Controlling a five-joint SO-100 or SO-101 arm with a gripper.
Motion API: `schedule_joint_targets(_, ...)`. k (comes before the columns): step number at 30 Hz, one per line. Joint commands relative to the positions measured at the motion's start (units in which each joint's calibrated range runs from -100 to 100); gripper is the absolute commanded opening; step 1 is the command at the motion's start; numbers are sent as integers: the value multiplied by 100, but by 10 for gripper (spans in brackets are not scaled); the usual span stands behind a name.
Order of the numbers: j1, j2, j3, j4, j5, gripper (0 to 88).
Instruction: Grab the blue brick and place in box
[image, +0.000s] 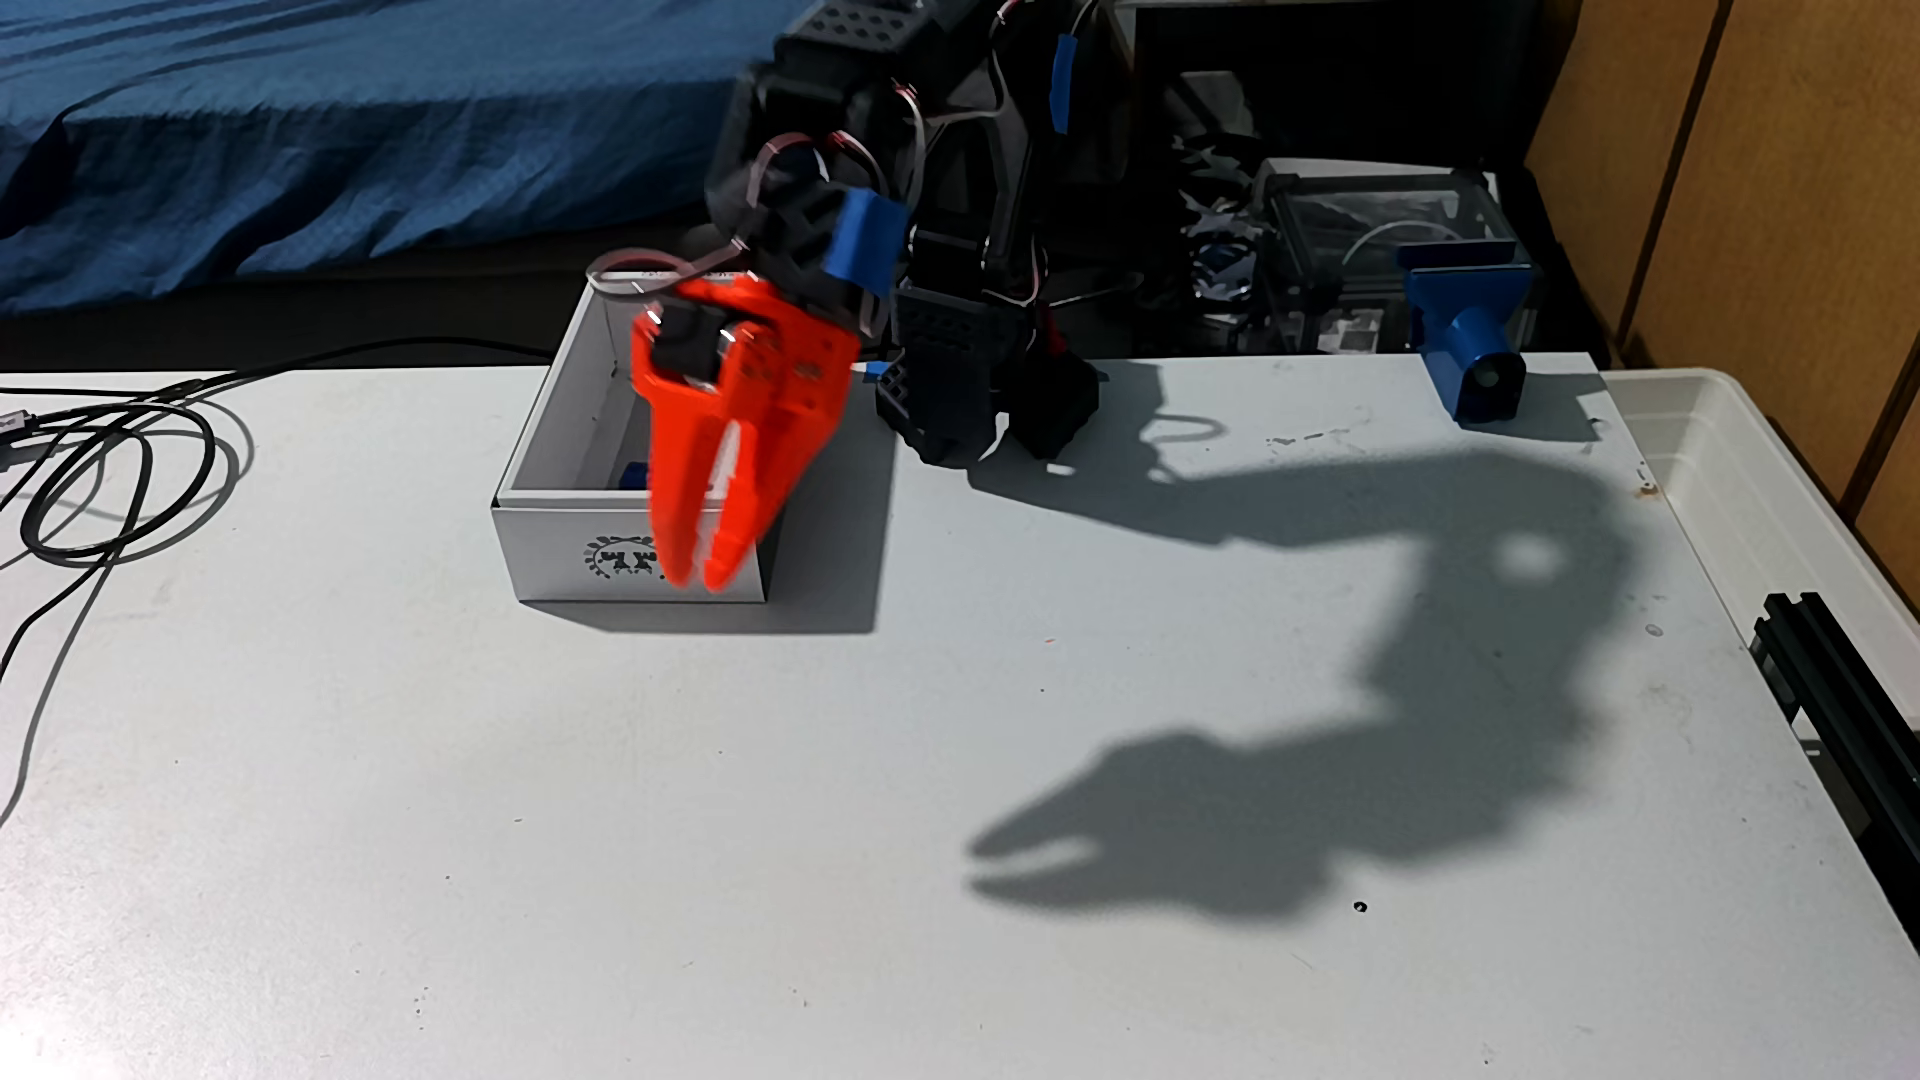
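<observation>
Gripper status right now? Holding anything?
Gripper: slightly open, holding nothing; a bit of the blue brick shows inside the box.

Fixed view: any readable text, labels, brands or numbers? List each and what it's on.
No readable text.
The box: dark wreath-like emblem on its front with marks inside, partly behind the gripper, too blurred to read.
The table: specks and scuffs, no lettering.

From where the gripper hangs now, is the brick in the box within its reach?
Probably yes: the gripper hangs above the open-topped box, and the brick lies inside with nothing covering it. The jaws look slightly parted.
</observation>
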Motion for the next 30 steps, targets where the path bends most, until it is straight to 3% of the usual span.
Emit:
schedule_joint_targets(1, -331, -186, 280, -883, -44, 79)
schedule_joint_targets(11, -1215, -617, 1150, -1357, -134, 79)
schedule_joint_targets(24, -2092, -4490, 4078, -1305, -118, 78)
schedule_joint_targets(30, -2017, -5716, 4930, -400, 155, 74)
